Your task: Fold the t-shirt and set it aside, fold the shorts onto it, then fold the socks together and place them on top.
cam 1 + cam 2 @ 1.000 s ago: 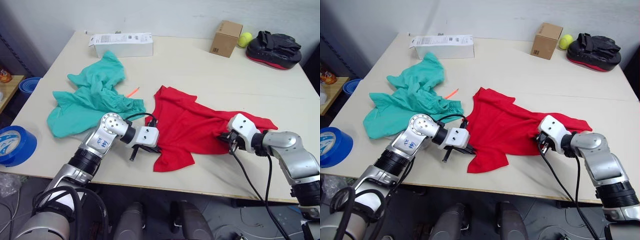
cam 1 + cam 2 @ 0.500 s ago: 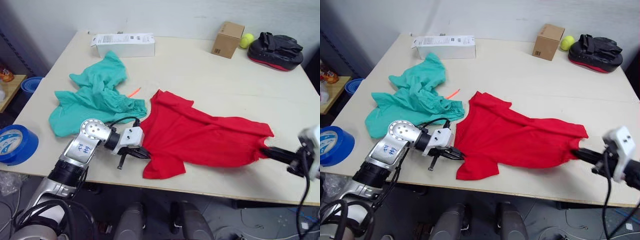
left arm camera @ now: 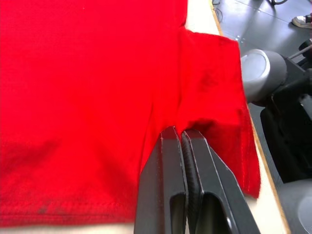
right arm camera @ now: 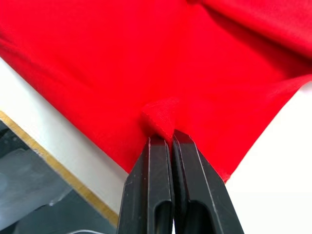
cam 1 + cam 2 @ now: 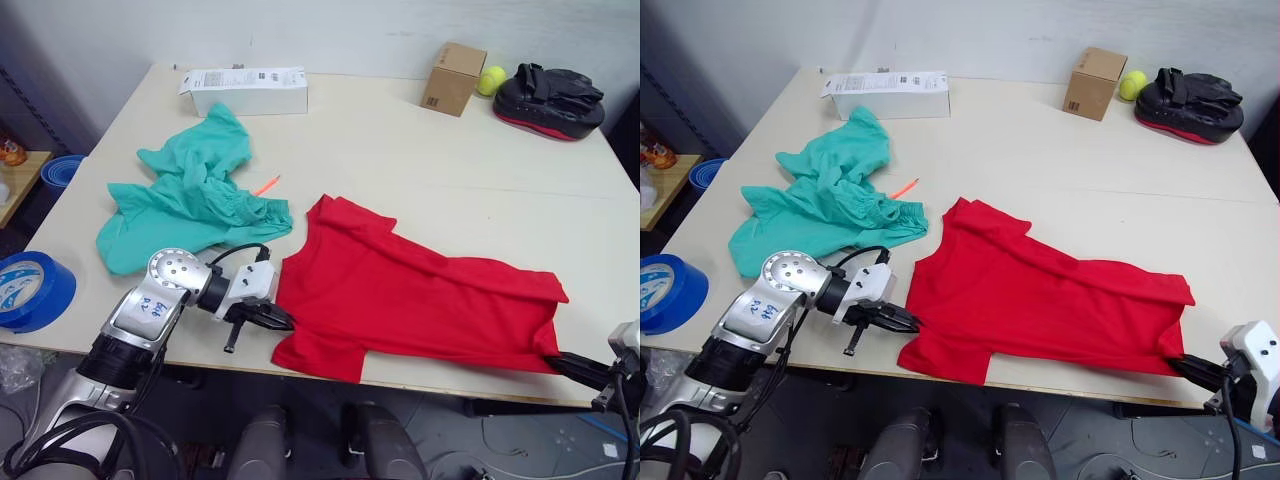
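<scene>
The red t-shirt (image 5: pixel 420 300) lies stretched out along the table's front edge. My left gripper (image 5: pixel 283 320) is shut on the t-shirt's left edge; in the left wrist view its black fingers (image 3: pixel 170 161) pinch a fold of red cloth. My right gripper (image 5: pixel 1185 365) is shut on the t-shirt's lower right corner, near the table's front edge; in the right wrist view its fingers (image 4: pixel 158 156) clamp a bunched bit of hem. The teal shorts (image 5: pixel 190 200) lie crumpled at the table's left. The socks are out of view.
A white box (image 5: pixel 245 90) stands at the back left of the table (image 5: pixel 450 170). A cardboard box (image 5: pixel 452 77), a yellow-green ball (image 5: pixel 490 80) and a black-and-red pad (image 5: pixel 555 98) sit at the back right. A small orange object (image 5: pixel 265 185) lies by the shorts. A blue tape roll (image 5: pixel 35 292) is on the table's front left corner.
Both grippers have pulled apart and toward the front edge, stretching the t-shirt from a bunched heap into a wide flat shape. The right gripper has moved far right, still over the table.
</scene>
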{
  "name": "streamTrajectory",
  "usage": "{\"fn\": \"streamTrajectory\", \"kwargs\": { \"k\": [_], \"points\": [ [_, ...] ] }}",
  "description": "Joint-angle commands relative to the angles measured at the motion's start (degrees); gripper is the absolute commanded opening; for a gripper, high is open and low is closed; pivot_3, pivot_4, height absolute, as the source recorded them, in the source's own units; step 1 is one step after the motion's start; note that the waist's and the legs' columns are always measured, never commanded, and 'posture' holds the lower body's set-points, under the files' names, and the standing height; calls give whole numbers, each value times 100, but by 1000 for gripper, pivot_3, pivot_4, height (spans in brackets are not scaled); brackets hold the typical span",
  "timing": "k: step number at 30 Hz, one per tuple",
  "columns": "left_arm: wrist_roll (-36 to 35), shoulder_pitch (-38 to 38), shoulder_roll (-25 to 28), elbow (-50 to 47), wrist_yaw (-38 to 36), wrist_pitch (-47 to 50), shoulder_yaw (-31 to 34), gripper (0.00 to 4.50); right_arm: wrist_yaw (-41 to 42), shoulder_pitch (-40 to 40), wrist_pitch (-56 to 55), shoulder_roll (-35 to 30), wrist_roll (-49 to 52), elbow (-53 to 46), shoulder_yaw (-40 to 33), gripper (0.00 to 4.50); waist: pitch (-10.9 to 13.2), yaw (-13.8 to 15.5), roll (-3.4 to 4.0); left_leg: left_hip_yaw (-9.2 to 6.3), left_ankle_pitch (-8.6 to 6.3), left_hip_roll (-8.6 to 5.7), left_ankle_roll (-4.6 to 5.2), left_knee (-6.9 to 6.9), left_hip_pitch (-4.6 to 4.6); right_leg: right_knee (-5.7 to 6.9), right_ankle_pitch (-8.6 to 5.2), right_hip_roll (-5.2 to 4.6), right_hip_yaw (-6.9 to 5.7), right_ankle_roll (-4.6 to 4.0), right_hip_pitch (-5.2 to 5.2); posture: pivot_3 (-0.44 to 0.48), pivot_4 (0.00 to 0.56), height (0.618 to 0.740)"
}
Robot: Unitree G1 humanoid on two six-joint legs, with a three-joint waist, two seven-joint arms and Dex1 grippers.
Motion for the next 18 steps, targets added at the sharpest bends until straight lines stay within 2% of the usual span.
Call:
{"fn": "streamTrajectory", "kwargs": {
  "k": [1, 5, 11, 14, 18],
  "points": [
    [-154, 123, 167, -313, -45, 124, 140, 0, 173, 47, -86, -149, 70, 26, -19, 51, 0, -3, 0, 0, 0, 0, 0, 0, 0, -1, 0, 0, 0, 0, 0, 0, 150, 740],
    [-221, 346, 311, -523, -13, 238, 155, 0, 388, -179, -7, -433, 73, -54, 248, 51, -2, -17, 5, -1, -1, 1, 0, 1, 0, -3, 0, -4, 0, 0, 1, 0, 150, 740],
    [-220, 406, 470, -609, -102, 326, 68, 0, 774, -738, -401, -1214, -512, 511, 1246, 51, -3, -11, 5, -2, -1, 1, -1, -1, 1, -6, -3, -4, -2, -6, 1, 0, 150, 740],
    [2, 145, 429, -258, -150, 94, -72, 0, 828, -1702, -766, -1528, -913, 1215, 1973, 51, -2, -8, 5, -2, -3, 1, 2, 1, -2, -12, -3, -4, -4, -6, 1, 0, 150, 740],
    [97, -340, 225, 263, -153, 33, -161, 0, 865, -3131, -827, -1536, -1144, 1985, 2696, 51, -1, -19, 8, 1, 0, -1, 6, 11, -4, -12, 3, -4, -4, -5, 2, 0, 150, 740]
  ]
}}
